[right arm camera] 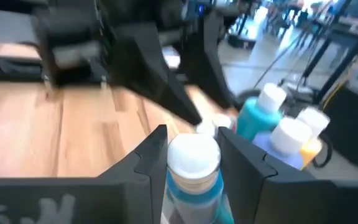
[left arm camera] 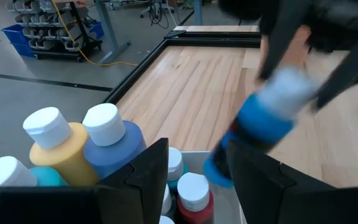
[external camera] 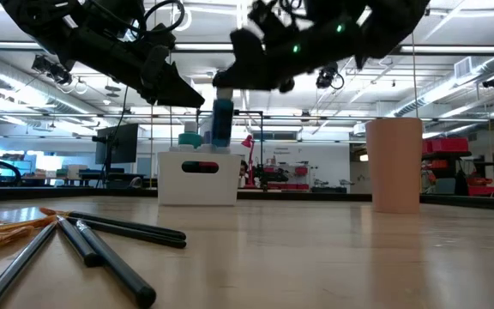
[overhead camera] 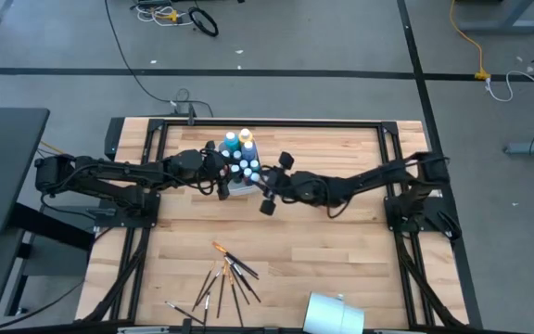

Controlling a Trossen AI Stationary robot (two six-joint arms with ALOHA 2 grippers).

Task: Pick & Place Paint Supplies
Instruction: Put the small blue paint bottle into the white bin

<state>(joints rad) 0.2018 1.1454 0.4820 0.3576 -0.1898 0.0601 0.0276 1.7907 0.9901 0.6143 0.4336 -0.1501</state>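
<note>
Blue paint bottle sits clamped in the right gripper above the white bin — left gripper open alongside.

Even, bright light falls from overhead. In the high view the wooden table is evenly lit, with only soft, short shadows under the 2 arms and no glare.

In the low view the ceiling lights run as bright strips toward 12 o'clock, and both arms stand against them as dark, almost featureless shapes. The brushes at 8 o'clock are fairly sharp; the white box is too.

In the left wrist view the blue bottle at 2 o'clock is smeared by motion blur; the yellow bottle is crisp.

The right wrist view is blurred throughout, and the white cap looks washed out.
</note>
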